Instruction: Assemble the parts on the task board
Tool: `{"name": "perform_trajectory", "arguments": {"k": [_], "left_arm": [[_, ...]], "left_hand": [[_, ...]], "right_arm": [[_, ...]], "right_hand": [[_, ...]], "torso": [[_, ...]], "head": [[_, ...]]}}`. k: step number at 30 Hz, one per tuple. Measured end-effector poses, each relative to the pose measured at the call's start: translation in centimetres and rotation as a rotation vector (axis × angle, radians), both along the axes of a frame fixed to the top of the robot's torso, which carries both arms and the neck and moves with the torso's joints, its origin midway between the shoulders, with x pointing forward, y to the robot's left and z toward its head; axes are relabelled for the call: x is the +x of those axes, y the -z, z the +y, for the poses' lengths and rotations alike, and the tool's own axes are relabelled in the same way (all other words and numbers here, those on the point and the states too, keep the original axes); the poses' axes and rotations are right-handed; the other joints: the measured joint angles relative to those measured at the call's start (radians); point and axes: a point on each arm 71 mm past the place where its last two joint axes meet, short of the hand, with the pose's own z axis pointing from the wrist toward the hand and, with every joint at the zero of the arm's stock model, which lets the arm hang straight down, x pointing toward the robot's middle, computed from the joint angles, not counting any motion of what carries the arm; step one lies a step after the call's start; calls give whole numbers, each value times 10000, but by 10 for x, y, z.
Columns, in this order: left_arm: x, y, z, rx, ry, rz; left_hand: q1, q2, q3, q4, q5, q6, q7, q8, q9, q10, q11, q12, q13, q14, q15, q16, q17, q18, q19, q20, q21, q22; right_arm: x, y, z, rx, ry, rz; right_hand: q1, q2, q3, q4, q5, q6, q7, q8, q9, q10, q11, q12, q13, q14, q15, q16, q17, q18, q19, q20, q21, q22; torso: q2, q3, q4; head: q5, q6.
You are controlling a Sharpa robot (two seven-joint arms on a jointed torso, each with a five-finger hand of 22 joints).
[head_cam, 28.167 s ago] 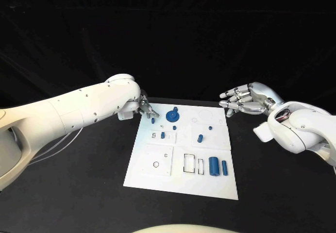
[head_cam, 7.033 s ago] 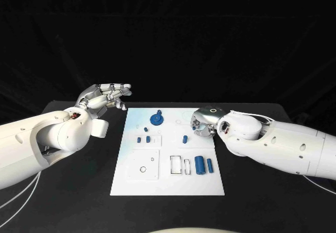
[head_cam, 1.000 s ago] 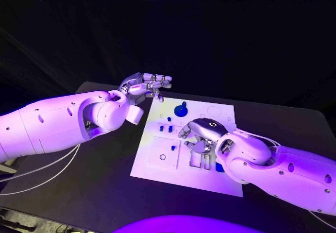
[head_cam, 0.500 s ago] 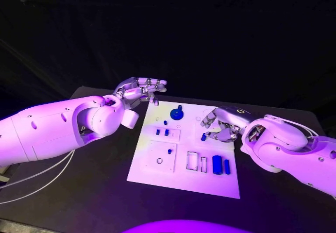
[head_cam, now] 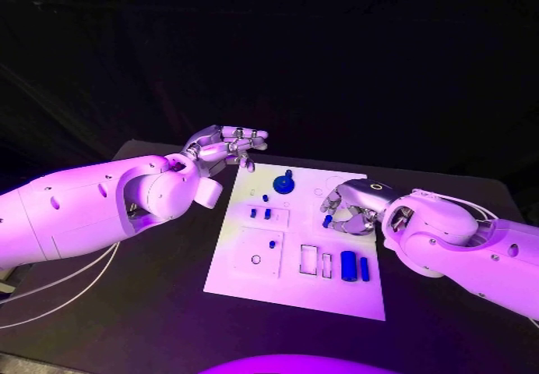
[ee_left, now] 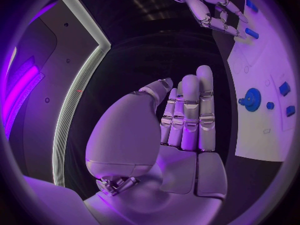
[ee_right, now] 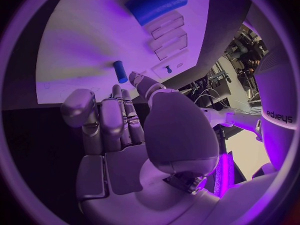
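Over task board [head_cam: 253,274] — right robot hand [head_cam: 348,209].

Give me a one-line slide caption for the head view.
Right robot hand hovers over the white task board by a small blue peg; left robot hand raised, empty, beyond the board's far-left corner.

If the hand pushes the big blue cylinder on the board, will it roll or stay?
The cylinder lies on its side on the flat board, so it would probably roll sideways. It looks rigid and smooth, perhaps slippery to pinch.
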Motion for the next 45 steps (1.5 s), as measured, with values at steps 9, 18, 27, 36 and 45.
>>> {"name": "perform_trajectory", "arguments": {"k": [9,18,27,36,45], "left_arm": [[0,0,0,11,29,1],[0,0,0,28,27,20],[0,1,0,36,40,39],[0,1,0,45,48,56],[0,1,1,57,50,77]], "left_hand": [[0,0,0,0,0,0,0,0,0,0,0,0,-1,0,0,0,1,0,0,0,0,1],[0,0,0,0,0,0,0,-1,1,0,0,-1,7,0,0,0,1,0,0,0,0,-2],[0,0,-28,-28,0,1,-1,37,1,1,-1,38,6,0,0,0,2,0,0,0,0,-7],[0,0,-28,-28,0,1,-1,37,1,1,-1,38,5,0,0,0,2,-1,0,0,0,-7],[0,0,-27,-27,0,1,-1,37,1,1,-1,38,15,0,0,0,-5,-1,0,0,0,-17]], "right_arm": [[4,11,6,-322,36,80],[6,16,5,-557,240,113],[6,16,6,-580,264,108],[6,16,5,-448,296,82],[3,13,3,114,456,31]], "right_hand": [[136,240,-10,15,0,75,75,0,30,179,-114,288,6,37,-37,206,148,-1,128,-50,164,218],[250,358,61,85,42,363,107,80,98,359,-210,432,5,72,-73,324,234,0,234,-89,333,354],[409,620,107,92,41,762,39,232,205,784,-322,635,18,52,-166,660,541,0,423,-206,791,731],[502,822,171,108,31,1117,-78,360,251,1202,-483,804,78,70,-290,911,763,-165,590,-303,1266,1165],[475,979,140,138,-47,1226,-115,429,248,1254,-501,805,100,62,-297,969,822,-165,626,-339,1366,1245]], "torso": [[0,0,-5],[-10,5,-12],[-10,12,-26],[-3,6,-18],[-3,1,-12]], "head": [[33,-50],[62,-40],[50,-24],[28,-12],[28,-26]]}}
